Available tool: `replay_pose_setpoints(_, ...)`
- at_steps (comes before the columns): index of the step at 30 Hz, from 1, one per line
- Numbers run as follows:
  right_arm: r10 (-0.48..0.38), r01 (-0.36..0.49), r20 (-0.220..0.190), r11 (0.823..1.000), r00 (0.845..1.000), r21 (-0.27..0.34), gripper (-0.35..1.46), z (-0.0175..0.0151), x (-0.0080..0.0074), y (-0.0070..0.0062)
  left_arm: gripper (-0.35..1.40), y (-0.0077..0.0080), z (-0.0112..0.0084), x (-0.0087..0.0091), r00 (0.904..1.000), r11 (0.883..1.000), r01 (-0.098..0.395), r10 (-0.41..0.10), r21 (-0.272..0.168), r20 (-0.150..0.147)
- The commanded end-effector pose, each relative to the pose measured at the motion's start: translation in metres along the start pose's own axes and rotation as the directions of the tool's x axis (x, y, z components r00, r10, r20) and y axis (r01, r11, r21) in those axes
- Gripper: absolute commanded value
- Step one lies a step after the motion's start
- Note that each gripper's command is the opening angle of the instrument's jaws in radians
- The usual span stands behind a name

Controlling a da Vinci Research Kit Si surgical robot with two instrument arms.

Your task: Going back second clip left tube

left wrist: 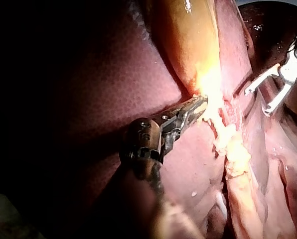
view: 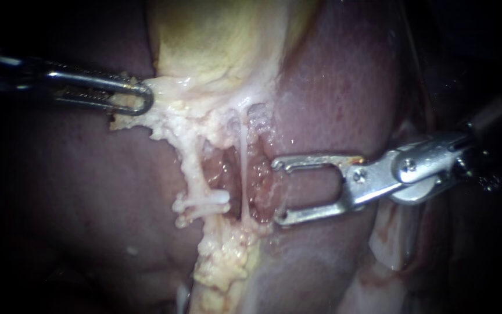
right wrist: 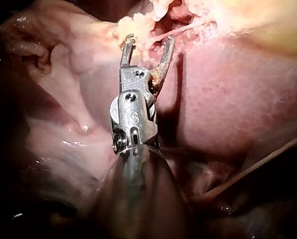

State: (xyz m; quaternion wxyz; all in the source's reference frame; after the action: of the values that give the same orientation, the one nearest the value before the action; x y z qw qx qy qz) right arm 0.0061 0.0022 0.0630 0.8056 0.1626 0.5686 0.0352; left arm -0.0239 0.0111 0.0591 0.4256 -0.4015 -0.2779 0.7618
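Room in the endoscope view: a raw red pocket lay open between the thick pale left tube [view: 192,166] and the slender silver right instrument [view: 277,192]. Its two hooked jaws stood wide apart and empty, tips just beside the pocket's edge. A thin whitish tube [view: 243,168] ran down through that pocket, between those jaws and the left tube. A small white clip [view: 204,200] sat across the left tube, low on it. The dark-shafted left instrument [view: 137,99] came in level, jaws clamped on lumpy pale fatty tissue [view: 164,125] under the yellow gallbladder [view: 216,40]. Dark red liver [view: 88,192] lay on both sides.

Left wrist view: the left instrument [left wrist: 197,105] reached ahead, jaws closed on the fatty tissue at the gallbladder's foot. The right instrument [left wrist: 258,102] was well apart beyond it, jaws spread.

Right wrist view: the right instrument [right wrist: 149,39] pointed straight ahead over the liver, jaws parted with nothing between them. The thin whitish tube ran close ahead of its tips.
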Motion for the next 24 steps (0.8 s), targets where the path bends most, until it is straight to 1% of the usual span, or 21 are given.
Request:
replay_pose_setpoints(1,0.000,0.000,0.001,1.000,1.000,-0.005,0.50,-0.0005,0.0000,0.0001,-0.35,0.0000,0.0000,0.0000,1.0000,1.000,0.000,0.000,0.000,0.000)
replay_pose_setpoints(5,-0.002,0.003,0.007,1.000,1.000,-0.017,0.50,-0.0015,0.0001,0.0003,-0.35,0.0000,0.0001,0.0000,1.0000,1.000,0.000,0.000,0.001,0.000)
replay_pose_setpoints(8,-0.002,0.002,0.007,1.000,1.000,-0.017,0.50,-0.0016,0.0001,0.0003,-0.35,0.0001,0.0007,-0.0003,1.0000,1.000,-0.001,0.002,0.005,-0.002)
replay_pose_setpoints(11,-0.002,0.002,0.007,1.000,1.000,-0.017,0.50,-0.0016,0.0001,0.0003,-0.35,0.0002,0.0020,-0.0008,1.0000,1.000,-0.004,0.004,0.015,-0.008)
replay_pose_setpoints(13,-0.002,0.002,0.007,1.000,1.000,-0.017,0.50,-0.0016,0.0001,0.0003,-0.35,0.0002,0.0032,-0.0013,1.0000,1.000,-0.007,0.007,0.007,-0.007)
replay_pose_setpoints(16,-0.002,0.002,0.008,1.000,1.000,-0.020,0.50,-0.0016,0.0001,0.0003,-0.35,0.0002,0.0051,-0.0019,0.9999,1.000,-0.012,0.012,0.005,0.004)
replay_pose_setpoints(18,-0.002,0.002,0.008,1.000,1.000,-0.020,0.50,-0.0015,0.0001,0.0003,-0.35,0.0001,0.0061,-0.0020,0.9999,1.000,-0.013,0.013,0.001,0.006)
replay_pose_setpoints(21,-0.002,0.002,0.008,1.000,1.000,-0.020,0.50,-0.0015,0.0002,0.0002,-0.35,-0.0004,0.0071,-0.0021,0.9998,1.000,-0.016,0.016,0.002,0.009)
replay_pose_setpoints(24,-0.002,0.002,0.007,1.000,1.000,-0.017,0.50,-0.0015,0.0002,0.0002,-0.35,-0.0008,0.0075,-0.0023,0.9997,1.000,-0.019,0.019,0.003,0.012)
